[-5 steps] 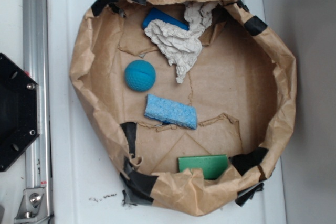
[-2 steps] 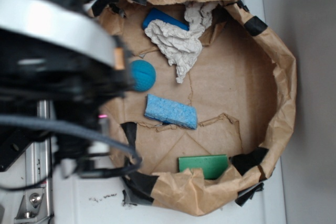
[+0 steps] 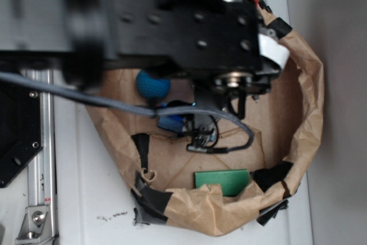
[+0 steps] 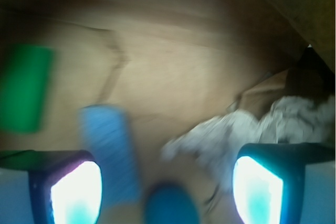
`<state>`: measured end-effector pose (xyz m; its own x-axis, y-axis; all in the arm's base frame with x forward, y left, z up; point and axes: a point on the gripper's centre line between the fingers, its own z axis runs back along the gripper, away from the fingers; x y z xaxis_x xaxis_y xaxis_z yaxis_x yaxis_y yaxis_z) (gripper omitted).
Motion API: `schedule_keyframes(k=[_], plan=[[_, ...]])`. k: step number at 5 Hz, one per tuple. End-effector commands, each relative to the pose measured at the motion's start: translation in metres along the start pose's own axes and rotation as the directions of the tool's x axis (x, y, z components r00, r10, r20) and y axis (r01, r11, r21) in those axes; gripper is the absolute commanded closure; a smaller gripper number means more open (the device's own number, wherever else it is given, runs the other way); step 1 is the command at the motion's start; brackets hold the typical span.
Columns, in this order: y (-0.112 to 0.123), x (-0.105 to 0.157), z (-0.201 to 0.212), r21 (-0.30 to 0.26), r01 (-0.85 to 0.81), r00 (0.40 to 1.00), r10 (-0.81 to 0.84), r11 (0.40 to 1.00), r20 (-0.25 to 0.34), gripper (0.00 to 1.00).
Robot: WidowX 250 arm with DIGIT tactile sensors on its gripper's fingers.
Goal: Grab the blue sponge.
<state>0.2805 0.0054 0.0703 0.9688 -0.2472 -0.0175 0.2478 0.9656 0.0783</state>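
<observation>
In the blurred wrist view the blue sponge point(image 4: 109, 148) runs lengthwise up the frame, the claw point(image 4: 167, 190) spread wide.

This looked like a robotics lab bench, not a home. I worked above a plain white tabletop point(image 3: 86, 199) with an aluminium rail point(image 3: 40, 159) and a black mounting plate point(image 3: 17, 136) bolted along one edge. My workspace was a makeshift brown paper bin point(image 3: 304, 113), its crumpled rim patched with black tape point(image 3: 152, 202) and holding assorted test objects.
</observation>
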Motion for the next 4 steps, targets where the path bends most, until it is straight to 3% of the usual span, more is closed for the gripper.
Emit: schedule_keyframes(k=[1, 2, 4], plan=[[-0.061, -0.014, -0.021, -0.087, 0.256, 0.966, -0.252, 0.963, 0.057, 0.00], [-0.067, -0.033, -0.004, -0.113, 0.270, 0.959, -0.256, 0.956, 0.120, 0.00], [-0.072, -0.025, -0.035, -0.088, 0.275, 0.961, -0.274, 0.957, 0.024, 0.00]])
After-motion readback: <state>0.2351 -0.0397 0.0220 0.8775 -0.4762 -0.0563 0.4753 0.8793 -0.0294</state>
